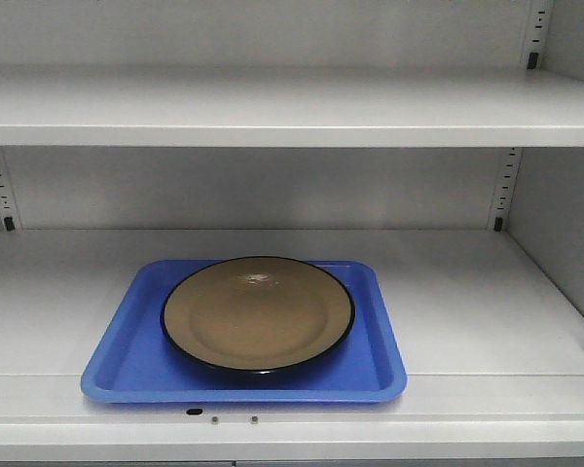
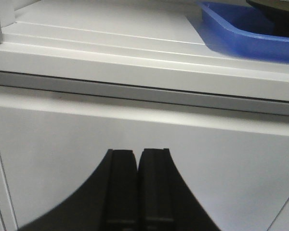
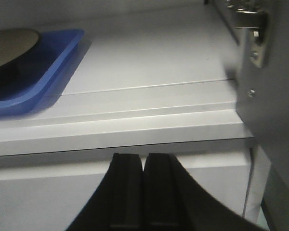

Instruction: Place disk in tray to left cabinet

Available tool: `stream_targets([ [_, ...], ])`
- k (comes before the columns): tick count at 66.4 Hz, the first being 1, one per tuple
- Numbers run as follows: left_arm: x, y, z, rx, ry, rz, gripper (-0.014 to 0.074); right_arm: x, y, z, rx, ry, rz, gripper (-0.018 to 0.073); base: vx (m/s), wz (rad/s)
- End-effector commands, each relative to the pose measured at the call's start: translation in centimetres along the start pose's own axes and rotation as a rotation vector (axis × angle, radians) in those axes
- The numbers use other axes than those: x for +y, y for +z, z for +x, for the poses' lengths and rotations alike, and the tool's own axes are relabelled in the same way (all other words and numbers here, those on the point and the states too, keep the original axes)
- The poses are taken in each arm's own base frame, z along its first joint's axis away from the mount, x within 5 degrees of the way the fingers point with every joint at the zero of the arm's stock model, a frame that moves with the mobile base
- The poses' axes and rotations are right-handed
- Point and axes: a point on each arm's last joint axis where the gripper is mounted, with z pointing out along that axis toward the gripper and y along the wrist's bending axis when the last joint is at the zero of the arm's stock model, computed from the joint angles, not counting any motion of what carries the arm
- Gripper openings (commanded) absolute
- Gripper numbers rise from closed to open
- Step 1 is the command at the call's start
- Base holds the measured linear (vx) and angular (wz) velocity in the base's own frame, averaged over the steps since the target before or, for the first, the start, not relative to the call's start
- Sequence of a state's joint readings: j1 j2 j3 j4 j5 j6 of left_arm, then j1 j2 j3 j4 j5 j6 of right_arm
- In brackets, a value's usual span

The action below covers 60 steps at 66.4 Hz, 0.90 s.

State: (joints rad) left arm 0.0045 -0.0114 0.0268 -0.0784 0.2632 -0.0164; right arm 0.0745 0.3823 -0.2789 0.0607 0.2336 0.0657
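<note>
The tan disk [image 1: 258,312] with its thin black rim lies flat inside the blue tray [image 1: 127,360], which rests near the front of a shelf of the grey cabinet [image 1: 292,107]. Neither gripper shows in the front view. In the left wrist view my left gripper [image 2: 137,151] is shut and empty, below the shelf's front edge, with the tray's corner [image 2: 231,29] up to the right. In the right wrist view my right gripper [image 3: 143,156] is shut and empty, also below the shelf edge, with the tray [image 3: 43,72] and disk [image 3: 9,45] up to the left.
A second shelf runs above the tray. Slotted uprights [image 1: 504,190] stand at the back corners. The cabinet's open door with a metal hinge [image 3: 253,29] is close on the right of my right gripper. A flat grey panel [image 2: 144,134] faces both grippers below the shelf.
</note>
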Motion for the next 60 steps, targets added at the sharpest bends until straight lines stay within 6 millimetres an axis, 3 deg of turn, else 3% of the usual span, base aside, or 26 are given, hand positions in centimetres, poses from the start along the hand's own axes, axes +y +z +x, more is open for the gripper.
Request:
stream_targets([
  [1,0.0,0.1,-0.1,-0.063,-0.005,0.002,-0.0006,-0.5,-1.6,1.2,-0.193,0.017,0.024,-0.0008,0.00,0.00],
  [9,0.0,0.1,-0.1,-0.063,-0.005,0.002,-0.0006,-1.1,-2.6,5.5,-0.277,-0.034,0.037,-0.0008,0.00,0.00],
  [14,0.0,0.1,-0.1,-0.066,-0.005,0.002,-0.0006,-1.3,-1.6,7.4,-0.242,-0.066,0.044,-0.0008,0.00,0.00],
  [20,0.0,0.1,-0.2,-0.071,-0.005,0.002,-0.0006,-1.4,-1.3,7.8,-0.173,-0.074,0.054,-0.0007,0.00,0.00],
  [60,0.0,0.1,-0.1,-0.066,-0.005,0.002,-0.0006,-1.4,-1.2,7.6,-0.191,-0.079,0.051,-0.0007,0.00,0.00],
])
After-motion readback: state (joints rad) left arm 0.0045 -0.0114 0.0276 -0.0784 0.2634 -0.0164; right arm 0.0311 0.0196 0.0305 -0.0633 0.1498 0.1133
